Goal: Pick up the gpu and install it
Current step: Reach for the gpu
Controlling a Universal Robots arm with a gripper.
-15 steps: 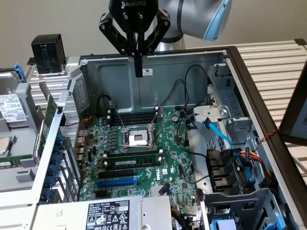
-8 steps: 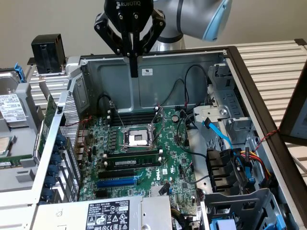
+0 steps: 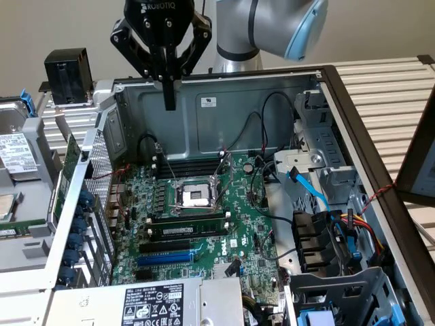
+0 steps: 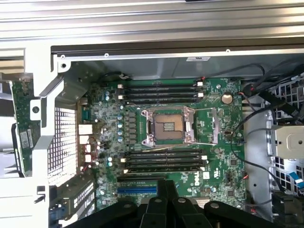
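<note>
Just outside the big box, on the exterior view's left: the gpu (image 3: 66, 166), a small, thin green circuit card. Stands up on its long edge, tight against the grey metal wall full of little holes (image 3: 102, 170). Probably parked that way to leave the top edge free for a pinch from above. Seen edge-on in the exterior view, so little more than a green strip. In the wrist view, a flat green face with tiny parts and a pale sticker. No black cover to be seen from these sides. Not yet picked up, not yet in any slot.

High over the motherboard in the box, well apart from the card: the black two-fingered gripper (image 3: 170, 102). Fingers pressed together, pointing straight down, holding nothing. Likely kept up high to stay clear of walls and wires.

Below: the grey metal computer case (image 3: 224, 109), lying flat with its side off, to turn the insides up toward the arm. On its floor, the big green motherboard (image 3: 238, 217), with a bare silver chip socket (image 3: 195, 197) in the middle, long black memory sticks (image 3: 187, 227) beside it, and a long blue slot (image 3: 166, 258) nearer the camera, with nothing in it. Toward the exterior view's right, a bunch of blue, red and black wires (image 3: 340, 224).
</note>
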